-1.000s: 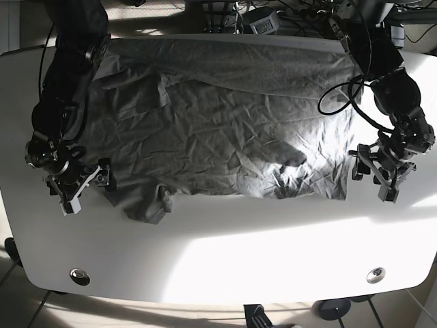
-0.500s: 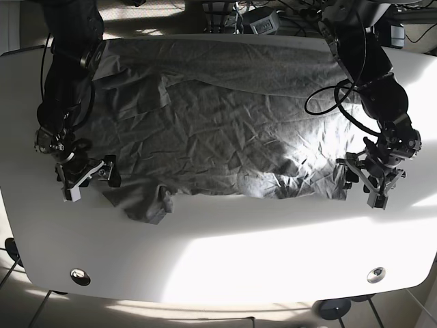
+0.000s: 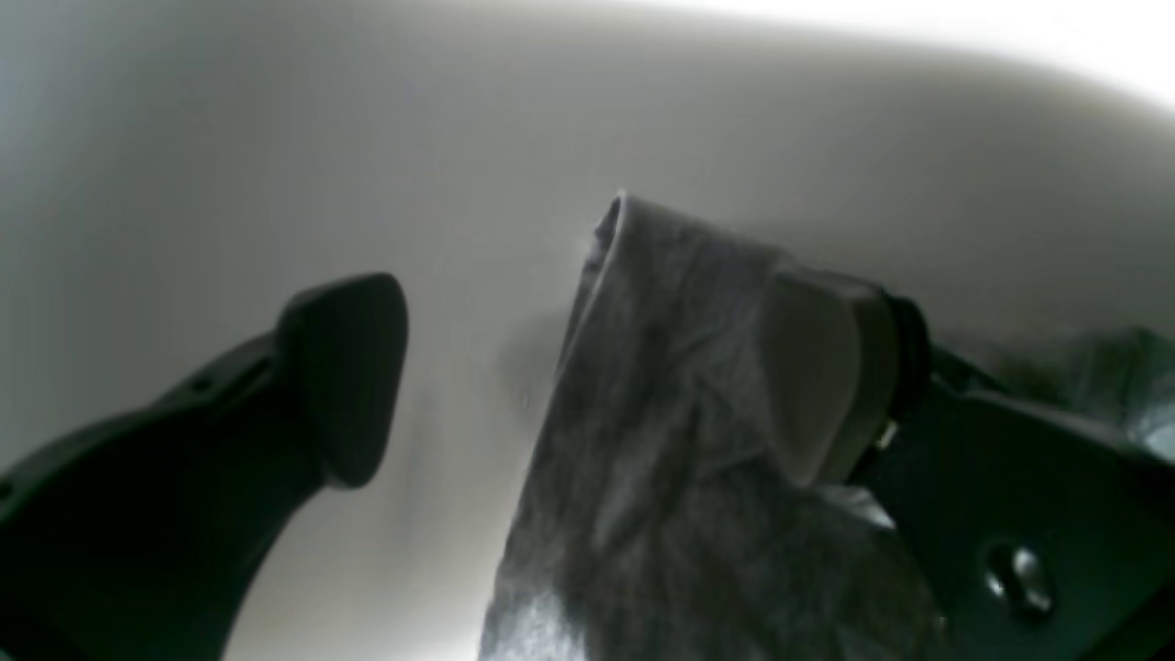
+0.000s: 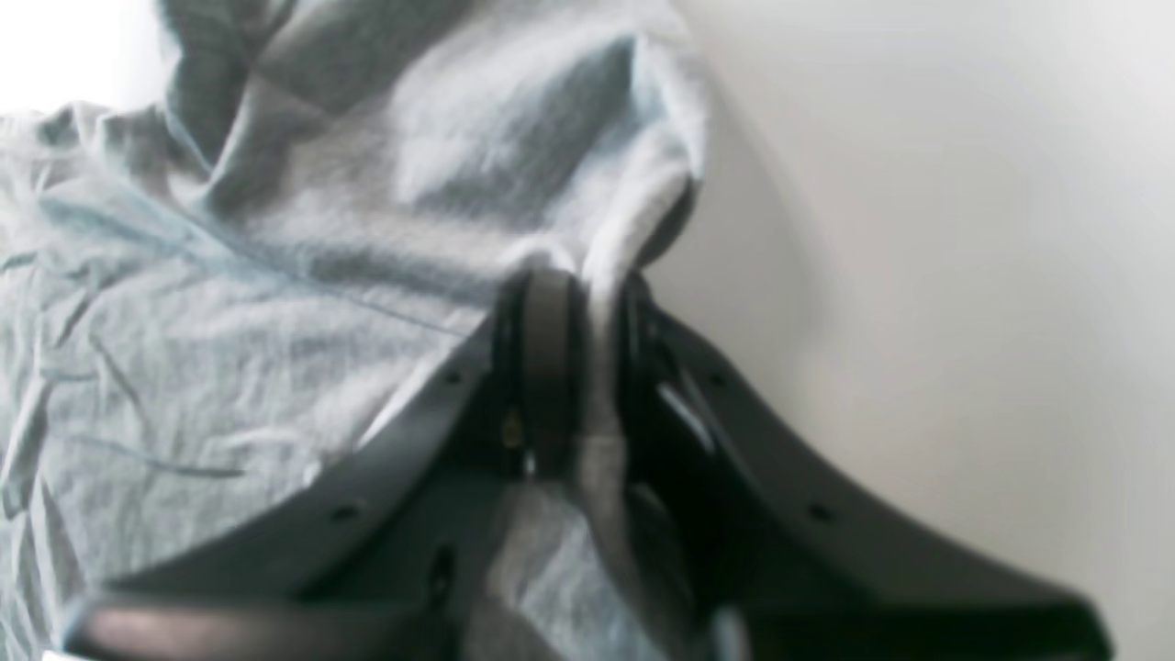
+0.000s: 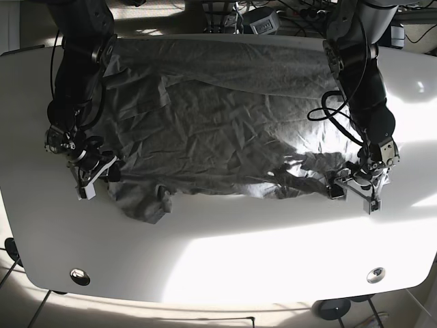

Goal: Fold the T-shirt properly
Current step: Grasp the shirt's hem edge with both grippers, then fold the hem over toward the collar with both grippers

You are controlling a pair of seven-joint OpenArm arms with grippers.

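T-shirt (image 5: pixel 218 130): dark grey, wrinkled, spread flat over the far half of the white desk (image 5: pixel 225 253); a bunched sleeve lies at the near edge on the base view's left.
Right tool (image 4: pixel 578 303): at the shirt's near corner on the base view's left; its jaws are pressed together on a raised fold of the cloth, as the right wrist view shows.
Left tool (image 3: pixel 587 367): at the shirt's near corner on the base view's right; jaws spread wide, the cloth edge lying against one finger (image 3: pixel 817 376), the other finger (image 3: pixel 349 367) well apart over bare desk.
Change, right arm: half a second ago its tool sat with open jaws at the shirt's corner; now it has moved slightly inward and closed on the cloth.
Change, left arm: its tool has moved in from beyond the shirt's side edge to the corner itself.
Change, shirt: the corner at the left tool now shows fresh ridges; the rest lies as before.
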